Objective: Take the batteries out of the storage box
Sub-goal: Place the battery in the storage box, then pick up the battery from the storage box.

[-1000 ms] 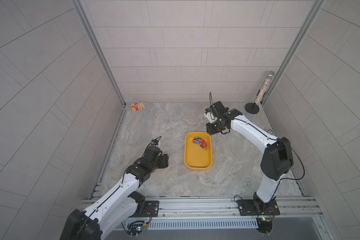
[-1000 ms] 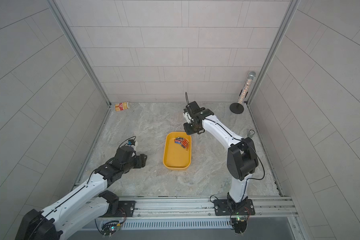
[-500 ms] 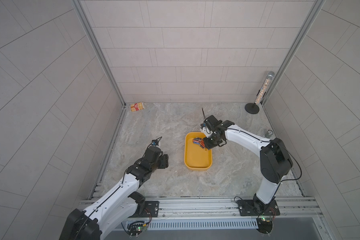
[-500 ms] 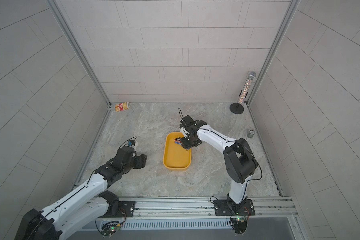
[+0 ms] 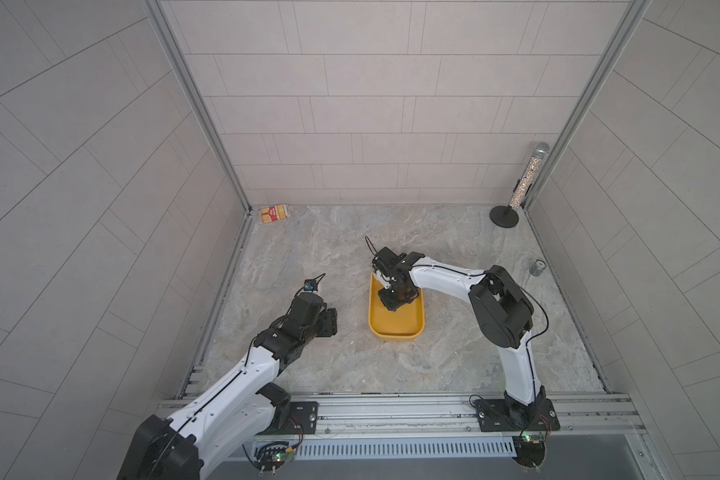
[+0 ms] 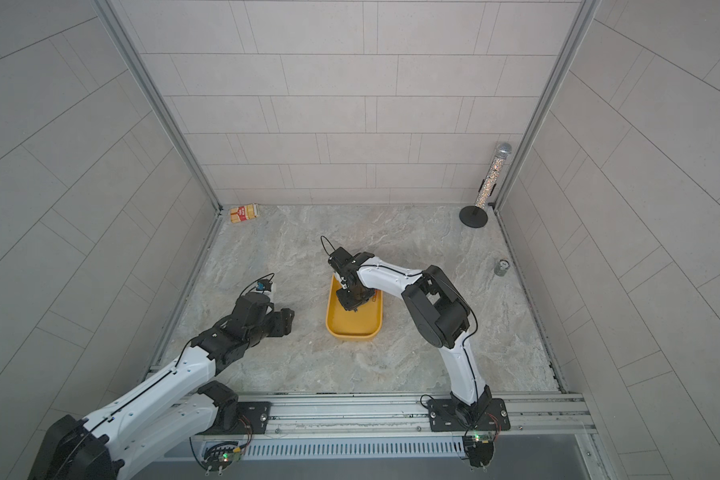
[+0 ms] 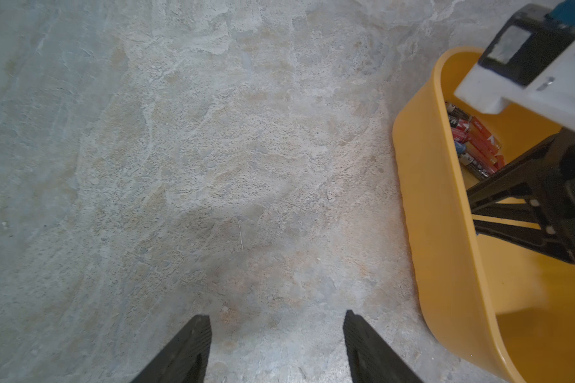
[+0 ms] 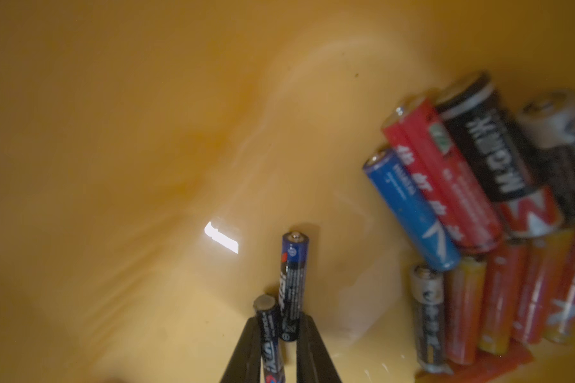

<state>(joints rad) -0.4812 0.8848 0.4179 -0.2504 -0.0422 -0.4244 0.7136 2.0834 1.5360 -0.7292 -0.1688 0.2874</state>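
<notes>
Table edges: tiled walls close the table (image 5: 341, 249) at 9, 12 and 3 o'clock. The arms' rail (image 5: 391, 409) runs along 6 o'clock.
Storage box: the storage box (image 5: 396, 330) lies near the table's centre, long axis 12 to 6. Bare marble lies on every side, and its 6 o'clock half is bare inside.
Batteries: the batteries (image 8: 445, 179) are heaped at the box's 12 o'clock end. There are one blue, five red or orange and three black or grey; the frame edge is blurred.
Right gripper: the right gripper (image 8: 279, 320) is down inside the box, jaws narrow, pinching two dark batteries (image 8: 292, 285) side by side.
Left gripper: the left gripper (image 7: 276, 315) is at 9 o'clock of the box, apart from it, jaws wide over bare table.
Others: one carton (image 5: 274, 213) in the 11 o'clock corner, one tube on a stand (image 5: 524, 183) at 1, and one can (image 5: 538, 268) by the 3 o'clock wall. All are well apart from the box.
</notes>
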